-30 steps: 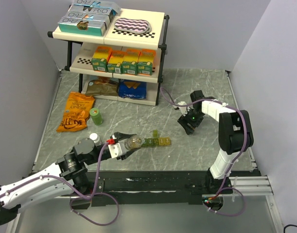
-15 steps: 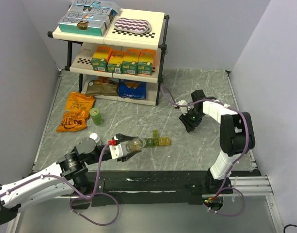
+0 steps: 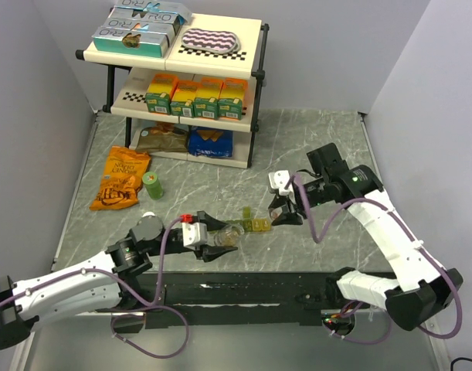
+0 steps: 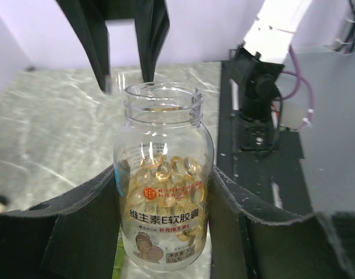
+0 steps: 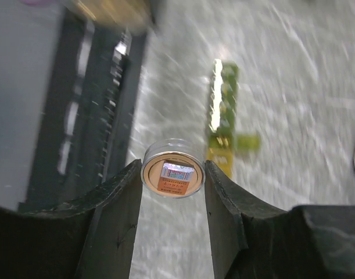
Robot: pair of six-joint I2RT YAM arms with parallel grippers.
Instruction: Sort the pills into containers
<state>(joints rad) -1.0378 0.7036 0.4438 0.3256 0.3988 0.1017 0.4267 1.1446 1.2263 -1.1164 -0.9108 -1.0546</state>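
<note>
Containers strip lies flat; left gripper clamps uncapped softgel bottle beside the strip's green end, likely to pour, while right gripper pinches round cap-like disc beside the strip's yellow end.

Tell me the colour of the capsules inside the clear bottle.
Translucent golden-amber capsules, best seen in the left wrist view.

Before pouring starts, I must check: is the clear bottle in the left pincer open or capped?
Open: the left wrist view shows the clear bottle with a bare threaded mouth, no cap.
</note>
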